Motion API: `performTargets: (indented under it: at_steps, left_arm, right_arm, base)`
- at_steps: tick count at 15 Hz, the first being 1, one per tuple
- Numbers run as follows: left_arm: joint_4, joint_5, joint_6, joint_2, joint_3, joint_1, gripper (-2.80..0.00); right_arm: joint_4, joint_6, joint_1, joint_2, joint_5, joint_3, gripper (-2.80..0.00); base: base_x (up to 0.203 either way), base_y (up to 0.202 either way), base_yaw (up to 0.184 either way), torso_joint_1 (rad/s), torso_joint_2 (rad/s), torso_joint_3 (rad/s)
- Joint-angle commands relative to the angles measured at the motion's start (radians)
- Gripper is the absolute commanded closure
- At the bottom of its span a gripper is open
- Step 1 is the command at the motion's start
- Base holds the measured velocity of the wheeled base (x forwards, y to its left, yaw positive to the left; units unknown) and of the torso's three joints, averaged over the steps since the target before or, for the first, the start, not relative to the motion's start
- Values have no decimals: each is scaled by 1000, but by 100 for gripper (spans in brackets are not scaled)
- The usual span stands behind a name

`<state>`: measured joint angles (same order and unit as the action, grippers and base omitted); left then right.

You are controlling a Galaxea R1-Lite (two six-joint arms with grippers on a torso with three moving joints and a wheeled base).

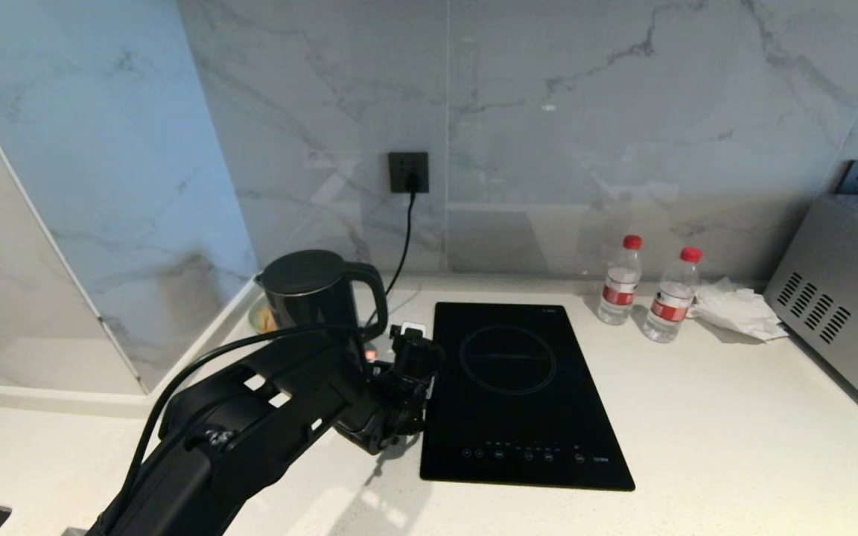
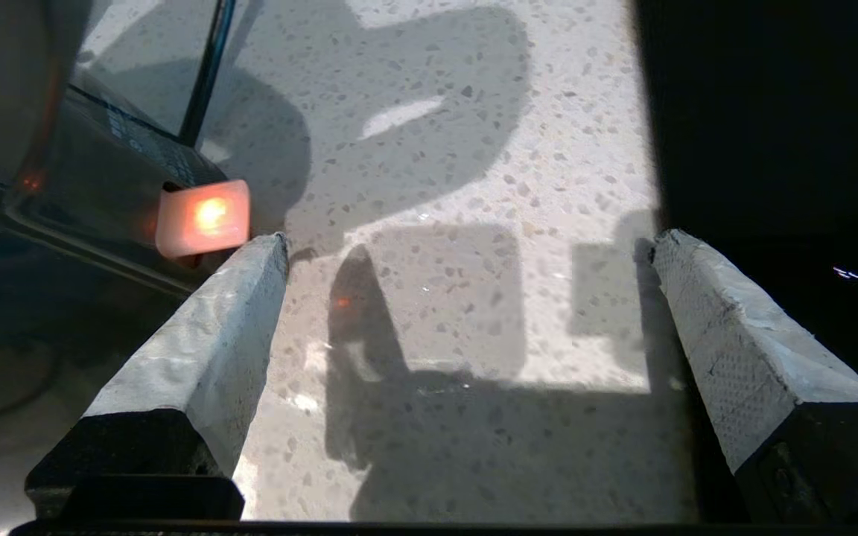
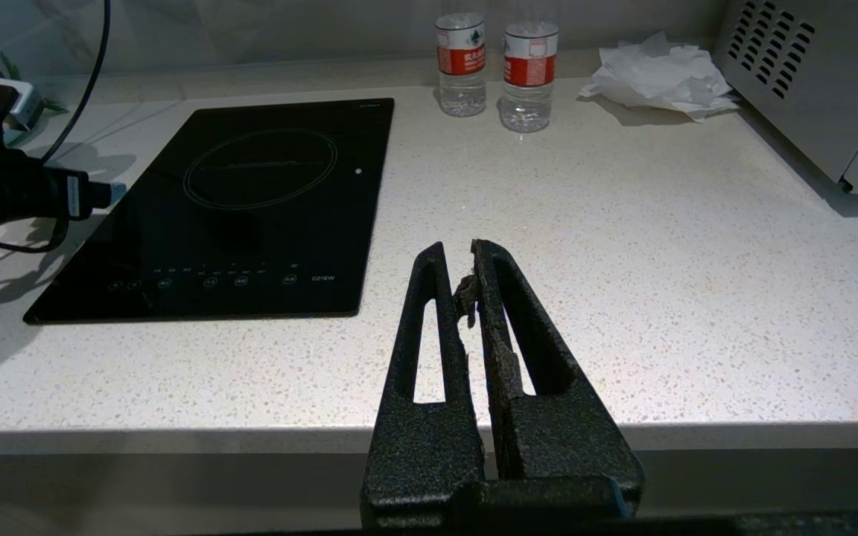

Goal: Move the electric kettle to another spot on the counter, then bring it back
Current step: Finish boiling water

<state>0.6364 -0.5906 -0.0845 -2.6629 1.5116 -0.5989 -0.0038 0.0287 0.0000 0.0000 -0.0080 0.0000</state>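
The glossy black electric kettle (image 1: 311, 292) stands at the back left corner of the white speckled counter (image 1: 734, 417), its loop handle turned toward the hob. My left gripper (image 1: 412, 348) hovers low just right of the handle, between kettle and hob. In the left wrist view it is open (image 2: 470, 242), with only bare counter (image 2: 459, 149) between its grey pads. The kettle's dark lower body (image 2: 101, 164) and a glowing orange switch (image 2: 202, 216) lie beside one fingertip. My right gripper (image 3: 457, 253) is shut and empty, parked over the counter's front edge (image 3: 623, 439).
A black induction hob (image 1: 518, 394) lies right of the left gripper. Two red-capped water bottles (image 1: 619, 281), a crumpled tissue (image 1: 734, 309) and a metal appliance (image 1: 842, 313) stand at the back right. A cord runs from the wall socket (image 1: 408, 173) down behind the kettle.
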Motion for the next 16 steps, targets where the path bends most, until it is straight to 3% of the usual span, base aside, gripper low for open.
performTargets:
  at_steps: [1,5,10,16]
  left_arm:
    - [4,-2,-3,12,-20,-6,-280]
    - [-6,8,-1,32,-67,-18,-280]
    - [-91,8,0,28,-19,-13,-280]
    - [-116,-3,-2,9,45,-16,-280]
  right_arm:
    - [-1,0,0,2,0,0,0]
    - [-1,0,0,2,0,0,0]
    - [-1,0,0,2,0,0,0]
    - [-1,0,-2,2,0,0,0]
  base:
    - [0,0,0,0,0,0]
    - [0,0,0,0,0,0]
    - [0,0,0,0,0,0]
    - [0,0,0,0,0,0]
